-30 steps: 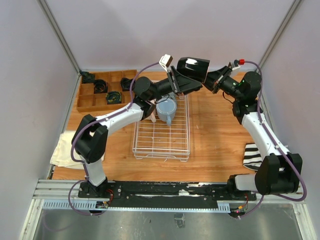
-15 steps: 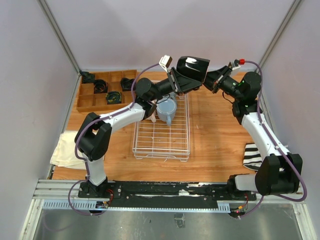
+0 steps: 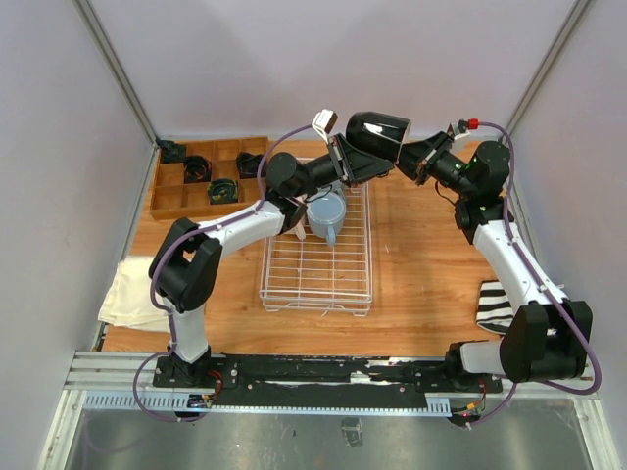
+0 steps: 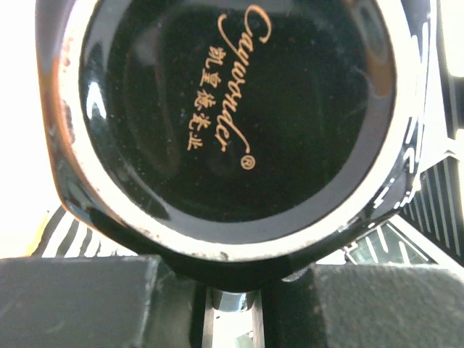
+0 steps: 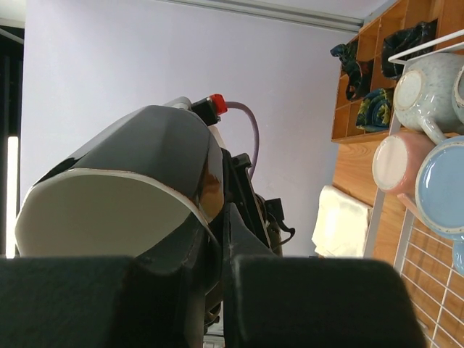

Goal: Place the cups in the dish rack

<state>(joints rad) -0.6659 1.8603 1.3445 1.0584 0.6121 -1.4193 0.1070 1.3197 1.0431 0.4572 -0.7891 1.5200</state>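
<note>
Where the two arms meet: black mug (image 3: 380, 134), glossy outside and white inside, lying sideways in the air above the far edge of the dish rack (image 3: 315, 289).
Mug base: round, with a worn pale ring and gold script.
Right gripper (image 3: 406, 157): pinching the mug's rim wall.
Left gripper (image 3: 345, 168): gripping the mug at the base end.
Rack: white wire grid on the wooden table (image 3: 421, 274).
Rack's far end: light blue mug (image 3: 326, 213), speckled grey-green mug (image 5: 424, 87), pale pink cup (image 5: 395, 163).

Bright, even overhead light fills the top view, with soft shadows on the worktop (image 3: 421, 255). Glare streaks the glossy base of the black mug (image 4: 232, 109); the background behind it is blown out white.
</note>
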